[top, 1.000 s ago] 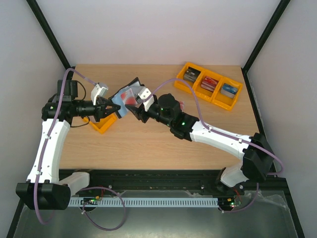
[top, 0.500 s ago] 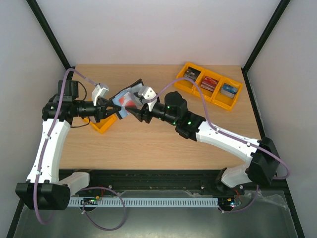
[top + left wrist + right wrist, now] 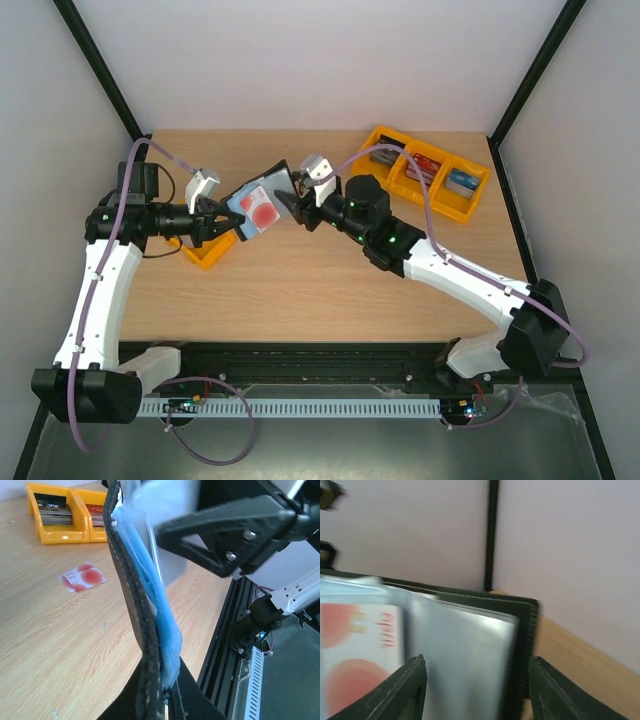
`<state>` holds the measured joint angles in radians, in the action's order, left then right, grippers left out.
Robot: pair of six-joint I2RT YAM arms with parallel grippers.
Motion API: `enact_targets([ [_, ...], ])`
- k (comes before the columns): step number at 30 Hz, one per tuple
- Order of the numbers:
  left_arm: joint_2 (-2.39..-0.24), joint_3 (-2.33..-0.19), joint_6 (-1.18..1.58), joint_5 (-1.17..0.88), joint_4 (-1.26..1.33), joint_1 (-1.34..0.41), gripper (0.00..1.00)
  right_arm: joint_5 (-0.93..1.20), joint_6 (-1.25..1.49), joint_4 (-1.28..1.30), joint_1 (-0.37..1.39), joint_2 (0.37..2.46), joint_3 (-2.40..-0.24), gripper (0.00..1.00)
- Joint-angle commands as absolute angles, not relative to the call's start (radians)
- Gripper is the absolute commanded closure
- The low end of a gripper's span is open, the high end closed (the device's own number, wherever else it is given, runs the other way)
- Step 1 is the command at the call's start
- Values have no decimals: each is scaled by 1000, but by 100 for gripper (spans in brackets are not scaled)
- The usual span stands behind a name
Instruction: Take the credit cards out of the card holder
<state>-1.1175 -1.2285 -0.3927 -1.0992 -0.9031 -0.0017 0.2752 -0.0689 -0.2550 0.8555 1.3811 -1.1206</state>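
Note:
My left gripper (image 3: 222, 225) is shut on the near-left edge of the black card holder (image 3: 243, 193) and holds it open, tilted above the table. A pale credit card (image 3: 262, 211) with red blotches sits in its blue clear pocket. In the left wrist view the holder (image 3: 131, 605) stands edge-on out of that gripper (image 3: 167, 682). My right gripper (image 3: 291, 202) is open at the holder's far right corner. In the right wrist view its fingers (image 3: 410, 690) straddle a clear pocket (image 3: 465, 655) beside the card (image 3: 355, 650). Another credit card (image 3: 82, 576) lies loose on the table.
A yellow three-bin tray (image 3: 466, 206) with stacks of dark, red and blue cards stands at the back right, also in the left wrist view (image 3: 55, 532). A small yellow tray (image 3: 205, 253) lies under the left gripper. Black frame posts rise at the back corners.
My right gripper has drawn back from the holder's face and moved up toward the far right corner. The card in the pocket now shows in full. The left arm has stayed put.

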Motion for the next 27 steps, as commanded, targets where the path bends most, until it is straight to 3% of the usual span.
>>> enact_targets([
  [1,-1103,-1230,-404,-1130,-902,-6,98,94,-37,-182,824,1351,-1144,45],
  [9,-1103,-1228,-391,-1123,-891,-6,98,59,-127,-35,797,1260,-1171,41],
  [15,-1100,-1224,-385,-1119,-888,-6,98,480,-198,64,797,1150,-1204,43],
  [19,-1107,-1225,-381,-1120,-883,-6,98,792,-118,-21,796,1164,-1199,47],
  [27,-1097,-1237,-435,-1158,-930,-6,98,900,26,-1,792,1391,-1344,63],
])
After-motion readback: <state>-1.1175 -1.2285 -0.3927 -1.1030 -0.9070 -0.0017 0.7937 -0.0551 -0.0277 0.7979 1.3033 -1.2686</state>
